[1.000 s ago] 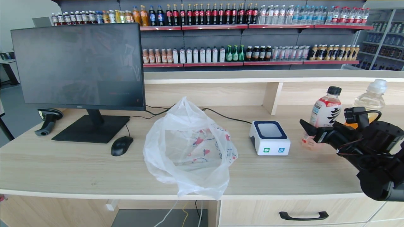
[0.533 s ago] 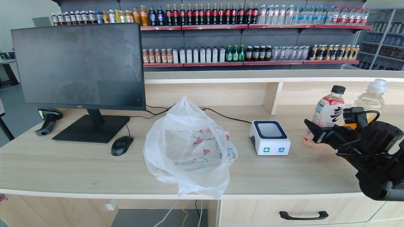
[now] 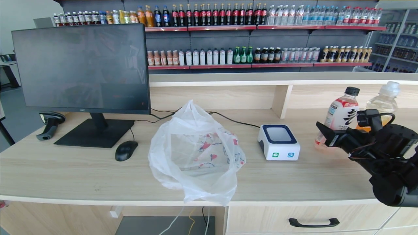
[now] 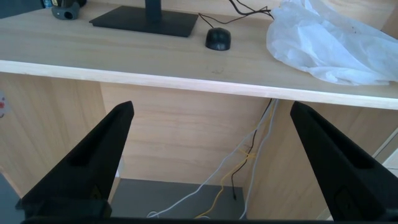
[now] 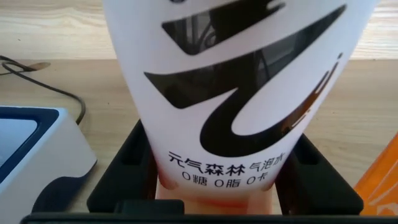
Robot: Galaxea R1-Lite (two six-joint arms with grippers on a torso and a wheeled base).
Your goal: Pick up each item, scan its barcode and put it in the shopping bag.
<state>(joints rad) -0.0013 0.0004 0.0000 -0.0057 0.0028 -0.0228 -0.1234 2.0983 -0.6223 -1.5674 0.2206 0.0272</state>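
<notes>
A pink drink bottle [image 3: 341, 112] with a black cap and white label leans slightly at the counter's right. My right gripper [image 3: 326, 132] is shut on its lower body. In the right wrist view the bottle [image 5: 249, 93] sits between the two black fingers [image 5: 124, 168], low in my right gripper [image 5: 217, 186]. A clear bottle of yellow liquid [image 3: 383, 102] stands just behind it. The white barcode scanner box [image 3: 278, 142] sits left of the gripper, and the open translucent shopping bag [image 3: 196, 153] lies at mid-counter. My left gripper [image 4: 211, 168] hangs open in front of the counter's front edge.
A monitor [image 3: 81, 68], a mouse [image 3: 125, 150] and a handheld scanner [image 3: 49, 125] occupy the counter's left. Cables run behind the bag to the scanner box. A raised shelf ledge [image 3: 281, 80] borders the back. Bare counter lies between bag, scanner box and front edge.
The right gripper and the pink bottle have shifted a little to the right. The left arm has not moved.
</notes>
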